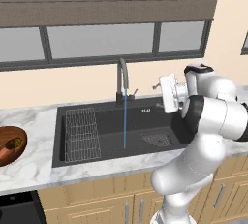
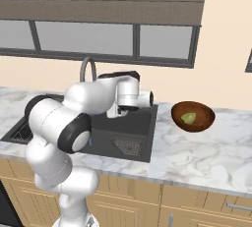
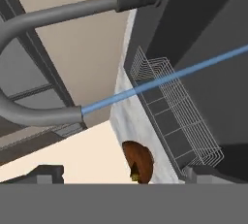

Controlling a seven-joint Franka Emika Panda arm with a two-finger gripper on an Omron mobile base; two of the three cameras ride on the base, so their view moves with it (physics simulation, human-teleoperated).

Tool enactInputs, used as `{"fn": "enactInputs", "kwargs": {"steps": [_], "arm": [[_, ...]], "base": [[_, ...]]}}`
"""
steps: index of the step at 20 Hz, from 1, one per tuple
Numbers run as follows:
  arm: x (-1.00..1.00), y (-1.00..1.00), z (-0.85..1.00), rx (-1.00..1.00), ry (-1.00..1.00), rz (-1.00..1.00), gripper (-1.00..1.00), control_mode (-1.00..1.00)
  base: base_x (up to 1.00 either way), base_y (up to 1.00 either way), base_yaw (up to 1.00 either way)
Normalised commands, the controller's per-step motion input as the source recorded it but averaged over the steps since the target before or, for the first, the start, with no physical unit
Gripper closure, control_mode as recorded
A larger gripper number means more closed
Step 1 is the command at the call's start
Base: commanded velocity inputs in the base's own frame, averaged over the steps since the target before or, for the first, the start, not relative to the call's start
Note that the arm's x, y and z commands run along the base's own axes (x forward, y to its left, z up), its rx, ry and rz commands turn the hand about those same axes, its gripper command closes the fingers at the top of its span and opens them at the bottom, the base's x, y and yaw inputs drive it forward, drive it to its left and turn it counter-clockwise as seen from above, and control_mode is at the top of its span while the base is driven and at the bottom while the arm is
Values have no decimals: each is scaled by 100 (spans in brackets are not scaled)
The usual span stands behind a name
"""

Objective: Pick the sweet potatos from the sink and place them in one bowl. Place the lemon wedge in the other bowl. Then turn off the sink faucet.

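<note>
We are finding both bowls loaded: left bowl (image 1: 9,145), right bowl (image 2: 193,116); faucet (image 1: 122,80) running; gripper (image 1: 167,93) released, empty.

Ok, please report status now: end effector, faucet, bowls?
End effector open, empty, beside the faucet. Water still running. Lemon wedge in right bowl; left bowl filled. Nothing in the way.

Flat even rendered light, soft shadows

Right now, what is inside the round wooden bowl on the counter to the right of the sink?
Inside the round dark brown wooden bowl lies one small yellow-green lemon wedge. Nothing else shows in it; its near inner wall is hidden behind the rim.
</note>
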Motion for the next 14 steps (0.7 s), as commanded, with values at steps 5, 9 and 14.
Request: {"fn": "enactInputs", "kwargs": {"steps": [5,9,14], "arm": [[18,5,-29,20,26,-19,-100,-100],[9,19,-3,22,32,-10,-100,-100],[2,4,-7,26,35,-7,-100,-100]], "base": [[0,0,0],[0,0,0],[0,0,0]]}}
